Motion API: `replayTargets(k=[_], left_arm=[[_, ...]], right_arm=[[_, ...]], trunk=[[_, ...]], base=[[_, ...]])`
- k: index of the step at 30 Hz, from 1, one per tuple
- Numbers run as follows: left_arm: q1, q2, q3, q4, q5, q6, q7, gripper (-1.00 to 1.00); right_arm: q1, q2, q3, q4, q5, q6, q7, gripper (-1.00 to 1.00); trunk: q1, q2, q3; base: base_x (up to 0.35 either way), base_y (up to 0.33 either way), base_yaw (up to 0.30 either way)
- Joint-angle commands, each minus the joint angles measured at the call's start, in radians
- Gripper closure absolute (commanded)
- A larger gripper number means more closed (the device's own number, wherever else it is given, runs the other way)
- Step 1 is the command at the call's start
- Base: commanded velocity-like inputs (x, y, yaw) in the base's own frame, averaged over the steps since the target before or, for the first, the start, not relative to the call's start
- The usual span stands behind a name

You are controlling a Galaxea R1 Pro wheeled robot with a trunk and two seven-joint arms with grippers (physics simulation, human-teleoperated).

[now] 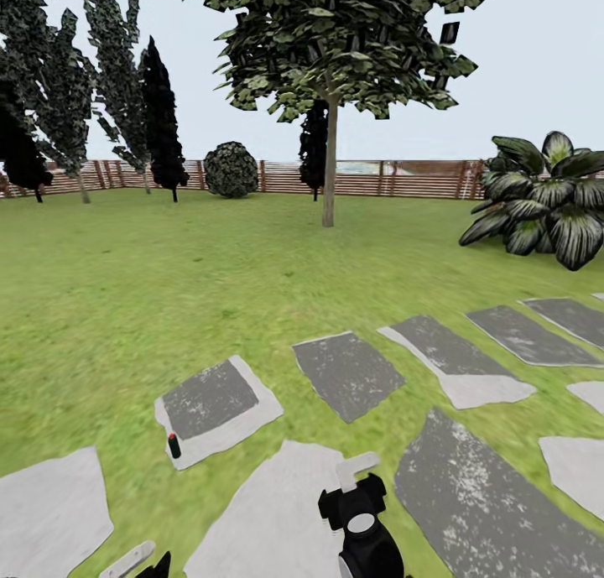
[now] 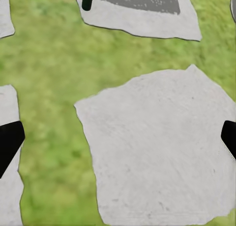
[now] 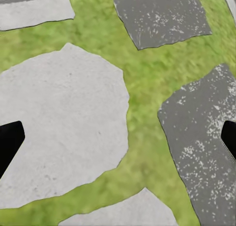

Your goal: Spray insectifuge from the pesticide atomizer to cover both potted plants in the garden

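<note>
Barely started: we see the atomizer (image 1: 174, 445) ungrasped, upright on a stepping stone (image 1: 220, 408) at 10 o'clock of our right end effector (image 1: 356, 477); both end effectors spread, empty. Spraying remains.

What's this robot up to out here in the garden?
It is out on the lawn among stepping stones, with nothing in either gripper. A small dark bottle stands upright at the edge of one paving stone, ahead and to its left. The left gripper and right gripper are both open, hanging over stones and grass. The bottle has not been picked up yet.
</note>
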Motion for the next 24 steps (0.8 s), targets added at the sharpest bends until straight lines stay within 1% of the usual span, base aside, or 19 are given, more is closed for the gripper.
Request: replayTargets(k=[1,24], left_arm=[[0.000,0.000,0.000,0.000,0.000,0.000,0.000,-1.00],[0.000,-0.001,0.000,0.001,0.000,0.000,0.000,-1.00]], right_arm=[[0.000,0.000,0.000,0.000,0.000,0.000,0.000,-1.00],[0.000,0.000,-0.001,0.000,0.000,0.002,0.000,-1.00]], trunk=[[0.000,0.000,0.000],[0.000,0.000,0.000]], base=[[0.286,-0.220,0.230],[0.286,-0.220,0.230]])
